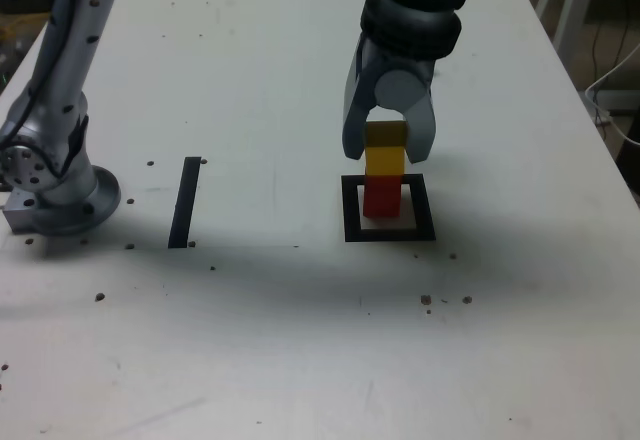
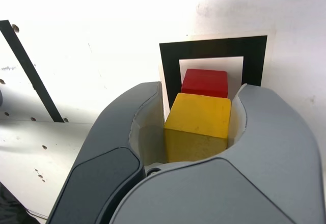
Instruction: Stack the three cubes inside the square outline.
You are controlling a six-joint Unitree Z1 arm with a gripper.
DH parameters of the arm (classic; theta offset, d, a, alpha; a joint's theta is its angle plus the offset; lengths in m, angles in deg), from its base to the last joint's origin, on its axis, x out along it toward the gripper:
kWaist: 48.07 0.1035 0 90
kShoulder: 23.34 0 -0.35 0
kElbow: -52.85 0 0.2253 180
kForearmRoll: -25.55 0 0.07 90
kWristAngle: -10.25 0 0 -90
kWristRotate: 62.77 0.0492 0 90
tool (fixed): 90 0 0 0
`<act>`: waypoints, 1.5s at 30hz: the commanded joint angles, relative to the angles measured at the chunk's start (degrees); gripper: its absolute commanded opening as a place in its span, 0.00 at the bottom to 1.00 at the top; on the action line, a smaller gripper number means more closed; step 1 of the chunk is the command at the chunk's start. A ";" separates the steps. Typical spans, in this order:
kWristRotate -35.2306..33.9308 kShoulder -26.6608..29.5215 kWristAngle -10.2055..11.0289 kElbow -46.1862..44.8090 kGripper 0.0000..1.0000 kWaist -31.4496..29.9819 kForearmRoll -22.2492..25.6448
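Note:
A yellow cube (image 1: 384, 162) is held just above a red cube (image 1: 380, 198), which stands inside the black tape square outline (image 1: 389, 232) right of centre in the exterior view. My gripper (image 1: 388, 150) comes down from above with one grey finger on each side of the yellow cube, shut on it. The wrist view shows the yellow cube (image 2: 199, 116) held between the fingers (image 2: 270, 132), with the red cube (image 2: 205, 82) and the square outline (image 2: 170, 61) beneath. The green cube is not in view.
A straight black tape strip (image 1: 186, 202) lies on the white table to the exterior view's left of the square. The arm's grey base (image 1: 55, 185) stands at the far left. Small dark specks dot the table (image 1: 300, 340).

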 commanded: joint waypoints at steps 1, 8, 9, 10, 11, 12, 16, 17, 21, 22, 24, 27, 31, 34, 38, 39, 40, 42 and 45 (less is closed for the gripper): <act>-0.16 -0.08 -0.20 -0.21 0.28 -0.26 0.20; 0.02 -1.10 -0.63 -0.36 0.28 -0.34 0.02; 0.07 -1.22 -0.69 -0.36 0.28 -0.34 -0.02; 0.11 -1.32 -0.75 -0.36 0.28 -0.34 -0.07; 0.14 -1.42 -0.81 -0.36 0.28 -0.34 -0.10; 0.17 -1.51 -0.87 -0.36 0.28 -0.34 -0.15; 0.25 -1.79 -1.06 -0.39 0.28 -0.34 -0.32; 0.30 -1.84 -1.08 -0.42 0.29 -0.34 -0.38; 0.53 -1.94 -1.16 -0.83 0.55 -0.27 -0.64; 0.58 -1.95 -1.20 -0.97 0.65 -0.25 -0.71; 0.63 -1.96 -1.26 -1.30 0.82 -0.20 -0.83; 0.66 -1.96 -1.33 -1.73 0.93 -0.13 -0.95; 0.67 -1.95 -1.39 -2.03 0.94 -0.02 -1.02; 0.69 -1.81 -1.32 -2.03 0.95 0.05 -1.03; 0.68 -1.17 -0.75 -1.80 0.98 0.17 -0.97; 0.67 -0.94 -0.46 -1.70 0.98 0.25 -0.92; 0.66 -0.69 -0.13 -1.61 0.99 0.38 -0.87; 0.65 -0.19 0.69 -1.44 0.99 0.88 -0.73; 0.88 0.46 1.91 -1.30 0.99 2.64 -0.51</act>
